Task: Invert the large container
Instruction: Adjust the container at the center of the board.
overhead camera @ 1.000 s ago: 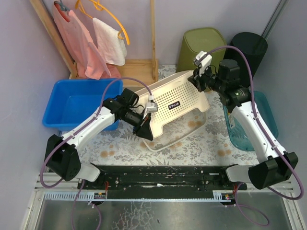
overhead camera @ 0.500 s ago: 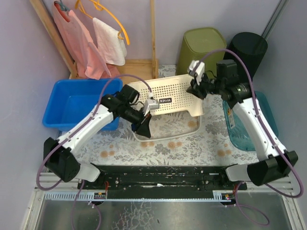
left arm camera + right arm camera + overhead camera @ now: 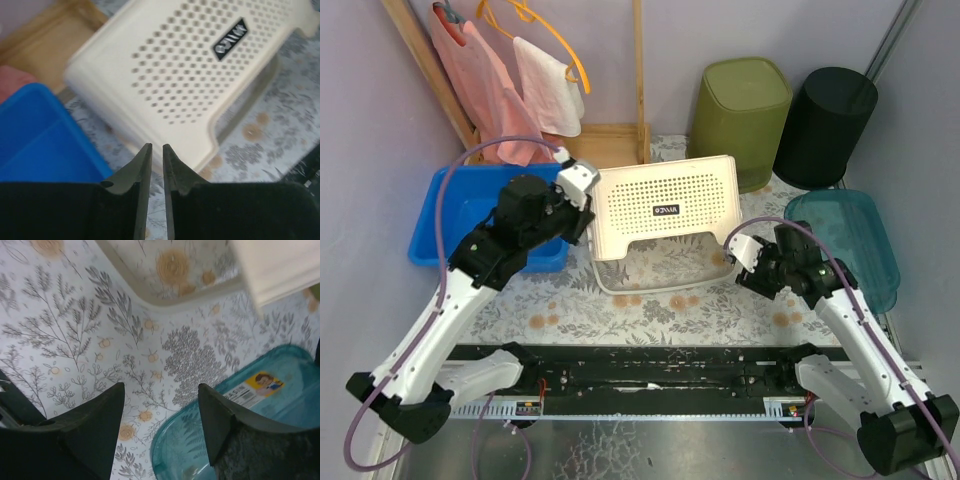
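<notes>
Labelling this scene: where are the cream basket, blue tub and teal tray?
cream basket point(image 3: 665, 205): top view, middle of its holed bottom.
blue tub point(image 3: 45, 145): left wrist view, middle of what shows.
teal tray point(image 3: 850, 235): top view, bare middle.

top: overhead, wide, looking down — wrists: close, downward | shared: large container point(image 3: 690, 190)

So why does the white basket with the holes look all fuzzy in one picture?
Left wrist view: the cream perforated plastic container is soft and out of focus, and its black label is hard to read. Right wrist view: the floral tablecloth is sharp, but the container's edge at top right is a pale blur. Top view: evenly lit and sharp.
</notes>
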Robot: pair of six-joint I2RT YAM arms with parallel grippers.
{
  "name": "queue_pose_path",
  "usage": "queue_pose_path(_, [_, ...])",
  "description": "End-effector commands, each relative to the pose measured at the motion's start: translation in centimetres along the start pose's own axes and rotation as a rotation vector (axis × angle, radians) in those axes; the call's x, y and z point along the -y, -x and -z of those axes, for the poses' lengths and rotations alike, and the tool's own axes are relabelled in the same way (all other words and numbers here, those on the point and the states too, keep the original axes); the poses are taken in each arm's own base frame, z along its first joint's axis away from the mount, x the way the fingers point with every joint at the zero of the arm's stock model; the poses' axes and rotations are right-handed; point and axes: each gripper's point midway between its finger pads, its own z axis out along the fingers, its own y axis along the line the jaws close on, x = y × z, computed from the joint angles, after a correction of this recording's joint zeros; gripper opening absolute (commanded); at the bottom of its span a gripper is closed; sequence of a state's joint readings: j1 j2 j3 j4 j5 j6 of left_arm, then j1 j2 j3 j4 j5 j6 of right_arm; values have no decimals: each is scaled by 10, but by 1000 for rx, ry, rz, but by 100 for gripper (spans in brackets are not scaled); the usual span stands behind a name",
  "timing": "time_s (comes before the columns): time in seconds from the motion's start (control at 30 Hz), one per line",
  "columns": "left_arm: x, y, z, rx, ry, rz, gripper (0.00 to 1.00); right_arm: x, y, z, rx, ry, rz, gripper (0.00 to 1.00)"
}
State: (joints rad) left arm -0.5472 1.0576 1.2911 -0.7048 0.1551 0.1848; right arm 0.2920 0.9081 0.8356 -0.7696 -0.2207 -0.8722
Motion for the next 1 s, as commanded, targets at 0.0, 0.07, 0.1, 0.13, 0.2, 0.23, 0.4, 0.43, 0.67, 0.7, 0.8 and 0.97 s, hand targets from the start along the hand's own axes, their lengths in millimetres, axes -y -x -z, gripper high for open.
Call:
queue_pose_path(0.0, [-67,18,23,135,361,37,12,43,-3,-5,42,-255,-67,68])
queue_pose_path(0.07, [-77,15,32,150,409,53,10,46,4,-13,105,-276,-136,69])
queue_pose_path(0.1, [-80,14,36,157,425,56,10,50,8,-18,135,-298,-169,69])
queue_pose_path(0.13, [-84,13,41,167,447,61,9,56,8,-22,150,-334,-207,69])
queue_pose_path(0.2, [-91,10,49,175,486,70,8,65,10,-28,182,-385,-263,69])
queue_pose_path(0.23, [-95,10,54,184,507,76,8,71,14,-28,206,-408,-286,69])
queue_pose_path(0.4, [-102,3,64,183,543,87,8,70,40,-36,317,-331,-344,71])
queue_pose_path(0.43, [-102,1,64,182,541,91,8,71,45,-37,331,-316,-349,71])
queue_pose_path(0.67, [-106,-8,60,171,529,116,8,89,88,-40,496,-270,-385,53])
queue_pose_path(0.7, [-105,-9,59,169,522,116,7,94,91,-43,511,-278,-389,43])
queue_pose_path(0.8, [-106,-13,55,159,513,117,7,106,110,-40,598,-282,-436,25])
queue_pose_path(0.97, [-109,-19,51,148,516,125,7,118,145,-25,728,-236,-471,0])
